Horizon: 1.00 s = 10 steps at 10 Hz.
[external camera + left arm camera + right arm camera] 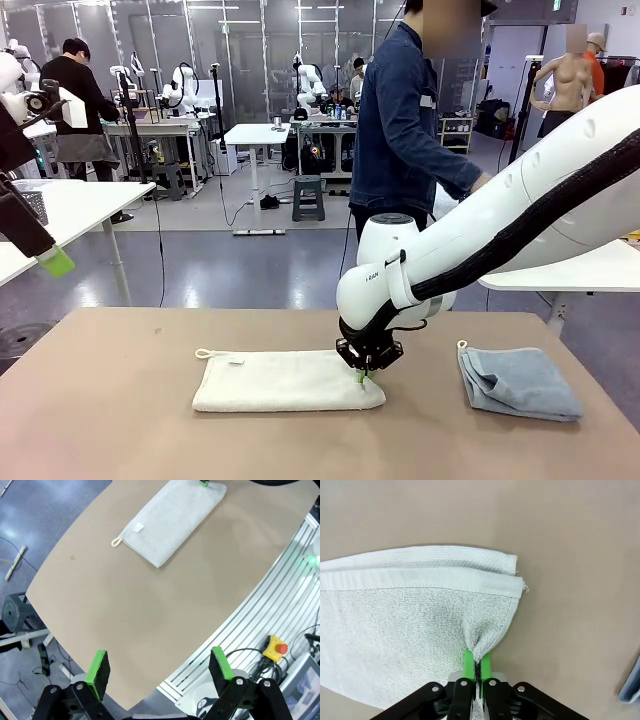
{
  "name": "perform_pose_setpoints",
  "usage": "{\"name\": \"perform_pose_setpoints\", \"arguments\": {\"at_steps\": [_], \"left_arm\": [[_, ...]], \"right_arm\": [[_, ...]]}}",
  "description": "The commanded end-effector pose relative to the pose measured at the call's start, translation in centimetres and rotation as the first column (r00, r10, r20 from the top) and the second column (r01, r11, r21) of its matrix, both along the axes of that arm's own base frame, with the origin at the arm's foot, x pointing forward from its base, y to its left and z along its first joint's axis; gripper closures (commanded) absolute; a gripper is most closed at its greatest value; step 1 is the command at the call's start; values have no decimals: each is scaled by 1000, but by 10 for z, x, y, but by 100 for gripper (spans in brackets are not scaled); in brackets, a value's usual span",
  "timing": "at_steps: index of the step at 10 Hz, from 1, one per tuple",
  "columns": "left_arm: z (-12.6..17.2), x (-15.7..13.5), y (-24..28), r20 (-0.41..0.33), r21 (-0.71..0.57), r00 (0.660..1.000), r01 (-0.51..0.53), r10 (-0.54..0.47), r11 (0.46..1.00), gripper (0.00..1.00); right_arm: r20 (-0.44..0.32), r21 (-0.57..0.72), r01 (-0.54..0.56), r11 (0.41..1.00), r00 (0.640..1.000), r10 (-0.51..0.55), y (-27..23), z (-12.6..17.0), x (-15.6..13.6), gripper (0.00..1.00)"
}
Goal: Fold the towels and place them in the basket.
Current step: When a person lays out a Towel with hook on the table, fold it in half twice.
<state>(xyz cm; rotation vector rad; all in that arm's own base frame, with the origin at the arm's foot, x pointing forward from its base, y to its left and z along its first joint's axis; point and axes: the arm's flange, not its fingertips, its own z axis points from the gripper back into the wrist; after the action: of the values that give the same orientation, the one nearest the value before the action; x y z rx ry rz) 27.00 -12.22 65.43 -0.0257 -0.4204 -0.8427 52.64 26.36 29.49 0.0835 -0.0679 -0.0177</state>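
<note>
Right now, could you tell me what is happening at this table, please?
The right gripper is shut on the middle of the right end of the cream-white towel, which lies folded lengthwise on the table. The blue-grey towel lies folded at the right. The left gripper hangs open above the table edge. A person stands beyond the far side.

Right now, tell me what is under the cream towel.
The cream towel lies folded flat on the tan table; only tabletop shows around it. The right gripper pinches its edge. Whatever its layers cover is hidden.
</note>
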Motion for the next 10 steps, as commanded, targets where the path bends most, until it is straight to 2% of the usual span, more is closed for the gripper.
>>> {"name": "perform_pose_setpoints", "arguments": {"at_steps": [1,3,5,8,10], "left_arm": [[-2,0,-1,19,-3,1000,1,-1,1000,0],[-2,0,-1,19,-3,1000,1,-1,1000,0],[-2,0,-1,19,-3,1000,1,-1,1000,0],[-2,0,-1,19,-3,1000,1,-1,1000,0],[-2,0,-1,19,-3,1000,1,-1,1000,0]], "right_arm": [[-17,20,-22,1000,1000,22,-7,-9,-3,100],[11,8,-52,999,999,52,-17,9,-10,100],[67,-83,-68,994,995,74,-34,39,-22,100],[114,-263,-15,965,992,46,-52,81,-34,100],[149,-259,-64,964,983,106,-43,104,-44,100]]}}
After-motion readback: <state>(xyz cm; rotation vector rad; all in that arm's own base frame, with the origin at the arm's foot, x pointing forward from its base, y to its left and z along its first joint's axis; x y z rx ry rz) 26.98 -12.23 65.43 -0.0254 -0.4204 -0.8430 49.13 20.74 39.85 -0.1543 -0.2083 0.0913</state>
